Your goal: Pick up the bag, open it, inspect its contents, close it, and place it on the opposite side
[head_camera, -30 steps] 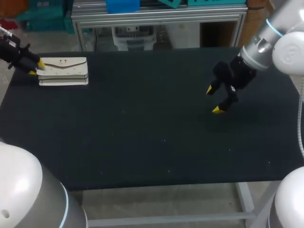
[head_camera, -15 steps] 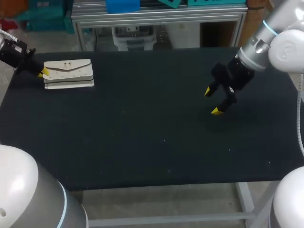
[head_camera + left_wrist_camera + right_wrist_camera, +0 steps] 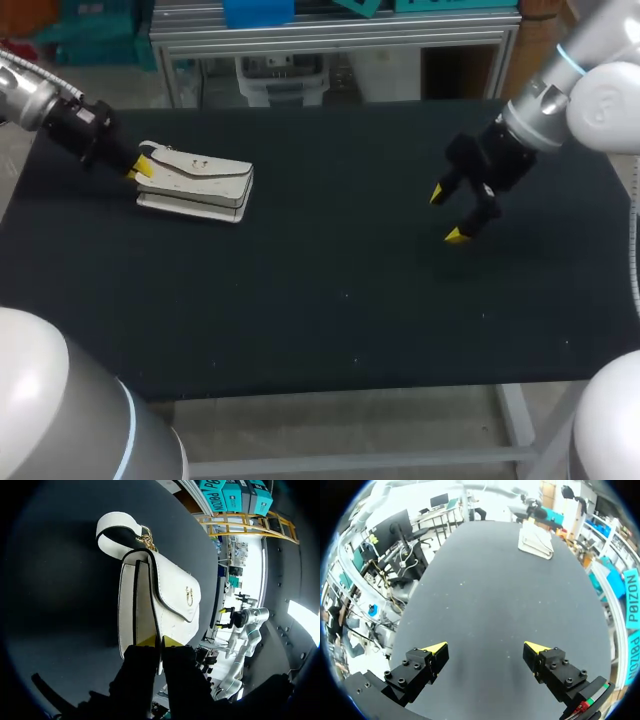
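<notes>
My left tool (image 3: pixel 140 168) is clamped on one end of the white bag (image 3: pixel 197 186), a grip for dragging it; it lies in the worktop's (image 3: pixel 330 300) far left quarter. My right tool (image 3: pixel 447 212) hangs spread over the right half, probably to help open it. Within the last second the bag has slid out of the far left corner and turned askew.

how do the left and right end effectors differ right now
The left end effector is shut on an edge of the bag, fingers close together; the right end effector is open, fingers wide apart, holding nothing. The left one is at the left side of the table, against the bag; the right one is over bare table on the right side, far from the bag. Both are black with yellow tips.
</notes>
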{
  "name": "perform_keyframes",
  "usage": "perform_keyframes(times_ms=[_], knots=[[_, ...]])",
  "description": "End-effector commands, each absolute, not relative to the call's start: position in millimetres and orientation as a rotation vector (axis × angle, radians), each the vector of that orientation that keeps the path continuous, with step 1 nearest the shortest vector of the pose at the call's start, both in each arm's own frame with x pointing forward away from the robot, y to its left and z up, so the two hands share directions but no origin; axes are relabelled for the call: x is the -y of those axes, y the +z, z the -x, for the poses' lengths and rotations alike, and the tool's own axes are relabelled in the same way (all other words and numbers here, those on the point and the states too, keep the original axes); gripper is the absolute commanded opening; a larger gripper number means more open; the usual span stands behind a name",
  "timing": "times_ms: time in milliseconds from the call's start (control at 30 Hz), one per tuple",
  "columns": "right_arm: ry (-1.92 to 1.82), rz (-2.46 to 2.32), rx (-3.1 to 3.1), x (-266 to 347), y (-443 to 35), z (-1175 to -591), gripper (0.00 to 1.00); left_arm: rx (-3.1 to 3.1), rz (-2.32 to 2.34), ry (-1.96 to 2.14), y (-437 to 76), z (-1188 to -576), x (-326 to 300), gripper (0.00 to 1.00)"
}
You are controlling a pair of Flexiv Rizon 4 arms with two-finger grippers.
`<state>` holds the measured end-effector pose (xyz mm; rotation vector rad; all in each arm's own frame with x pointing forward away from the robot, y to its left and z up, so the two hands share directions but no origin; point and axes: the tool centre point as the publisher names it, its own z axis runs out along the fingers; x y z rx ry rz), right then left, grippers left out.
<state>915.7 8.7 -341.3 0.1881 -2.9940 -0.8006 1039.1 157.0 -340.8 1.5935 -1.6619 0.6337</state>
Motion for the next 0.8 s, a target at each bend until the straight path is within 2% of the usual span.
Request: perform_keyframes(times_ms=[33, 333, 800], knots=[[-0.799, -0.188, 2.993, -9, -341, -916, 1.00, 1.658, -1.611, 0.661, -346, -1032, -150, 0.00], [-0.765, -0.159, 3.030, -13, -343, -920, 1.00, 1.658, -1.611, 0.661, -346, -1032, -150, 0.00], [-0.788, -0.174, 3.047, -33, -361, -916, 1.00, 1.652, -1.621, 0.685, -363, -975, -55, 0.00]])
